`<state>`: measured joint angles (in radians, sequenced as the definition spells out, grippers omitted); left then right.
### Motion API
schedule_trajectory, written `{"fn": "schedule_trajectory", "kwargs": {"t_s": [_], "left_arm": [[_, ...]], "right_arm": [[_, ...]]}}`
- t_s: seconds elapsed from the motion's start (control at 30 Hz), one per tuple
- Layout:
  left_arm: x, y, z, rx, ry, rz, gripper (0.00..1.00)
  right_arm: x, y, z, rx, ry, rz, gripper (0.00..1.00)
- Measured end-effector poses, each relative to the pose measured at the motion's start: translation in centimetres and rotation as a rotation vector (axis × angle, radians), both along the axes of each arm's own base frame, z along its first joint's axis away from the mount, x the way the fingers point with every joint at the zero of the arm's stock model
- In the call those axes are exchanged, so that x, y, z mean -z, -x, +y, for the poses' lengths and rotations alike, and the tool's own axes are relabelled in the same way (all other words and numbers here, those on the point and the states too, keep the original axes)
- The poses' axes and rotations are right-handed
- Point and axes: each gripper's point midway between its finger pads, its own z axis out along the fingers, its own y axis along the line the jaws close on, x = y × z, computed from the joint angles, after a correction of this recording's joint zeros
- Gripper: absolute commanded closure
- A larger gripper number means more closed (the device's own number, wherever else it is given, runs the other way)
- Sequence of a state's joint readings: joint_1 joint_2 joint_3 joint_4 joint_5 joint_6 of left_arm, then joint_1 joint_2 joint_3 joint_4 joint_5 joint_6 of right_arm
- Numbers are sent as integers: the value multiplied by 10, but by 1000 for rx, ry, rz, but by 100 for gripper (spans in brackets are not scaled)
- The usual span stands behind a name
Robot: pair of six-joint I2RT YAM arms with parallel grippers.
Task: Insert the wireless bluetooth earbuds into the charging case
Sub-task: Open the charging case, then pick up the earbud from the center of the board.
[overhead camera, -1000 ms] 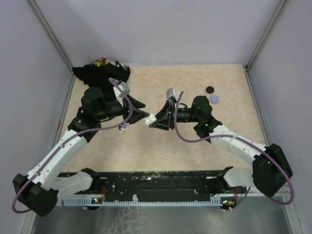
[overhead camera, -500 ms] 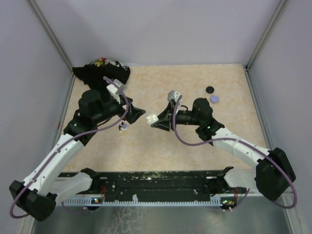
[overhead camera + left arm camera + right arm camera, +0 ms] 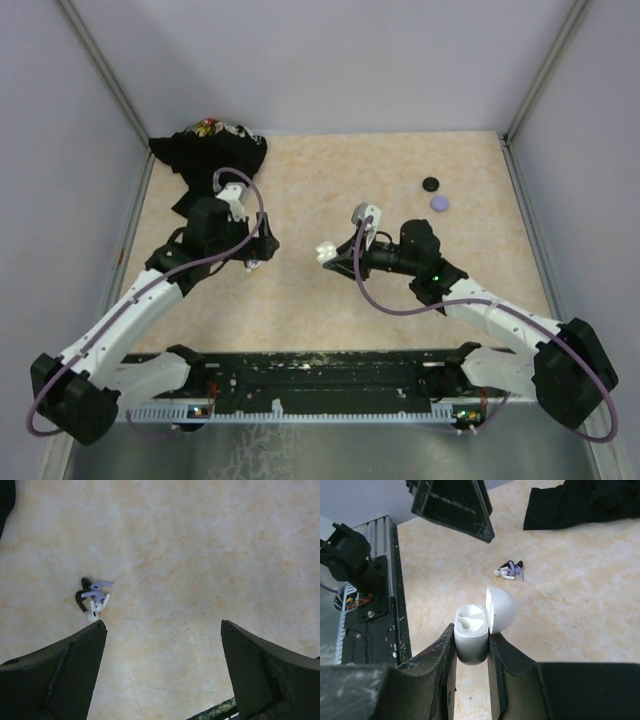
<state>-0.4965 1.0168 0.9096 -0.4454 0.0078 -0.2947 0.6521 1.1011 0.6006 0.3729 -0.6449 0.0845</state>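
Observation:
My right gripper (image 3: 471,632) is shut on the white charging case (image 3: 472,630), held above the table with its lid open. Its wells are empty. From above, the case (image 3: 326,250) sits at the tip of the right gripper (image 3: 337,257), mid-table. A small cluster of earbuds (image 3: 94,597), lavender, white and dark, lies on the table just beyond my left finger. My left gripper (image 3: 163,627) is open wide with nothing between its fingers. The same earbuds (image 3: 510,571) (image 3: 253,262) lie below the left gripper (image 3: 262,245).
A black disc (image 3: 430,184) and a lavender disc (image 3: 440,203) lie at the back right. A black cloth (image 3: 210,145) is bunched in the back left corner. The arms' black base rail (image 3: 320,365) runs along the near edge.
The left gripper has opened wide and drawn back left, away from the case, to hang over the loose earbuds. The right gripper has shifted slightly right with the case.

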Motion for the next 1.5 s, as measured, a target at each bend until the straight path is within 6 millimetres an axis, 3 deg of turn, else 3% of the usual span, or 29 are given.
{"fn": "schedule_trajectory", "kwargs": {"t_s": [0.2, 0.4, 0.6, 0.8, 1.03, 1.27, 1.5], "left_arm": [[67, 4, 20, -152, -80, 186, 10], [108, -2, 28, -211, -150, 291, 27], [143, -7, 35, -235, -213, 387, 37], [150, -20, 49, -268, -223, 413, 54], [153, -35, 57, -263, -193, 450, 58], [166, -31, 58, -233, -187, 514, 70], [182, -24, 54, -205, -183, 593, 70]], "right_arm": [[7, -3, -7, 44, 14, -15, 100], [16, -4, -11, 70, 30, -12, 100], [18, -5, -12, 76, 34, -15, 100], [17, -4, -13, 77, 32, -20, 100], [14, -4, -14, 82, 26, -29, 100], [11, -3, -15, 83, 20, -36, 100], [11, -3, -15, 84, 20, -36, 100]]}}
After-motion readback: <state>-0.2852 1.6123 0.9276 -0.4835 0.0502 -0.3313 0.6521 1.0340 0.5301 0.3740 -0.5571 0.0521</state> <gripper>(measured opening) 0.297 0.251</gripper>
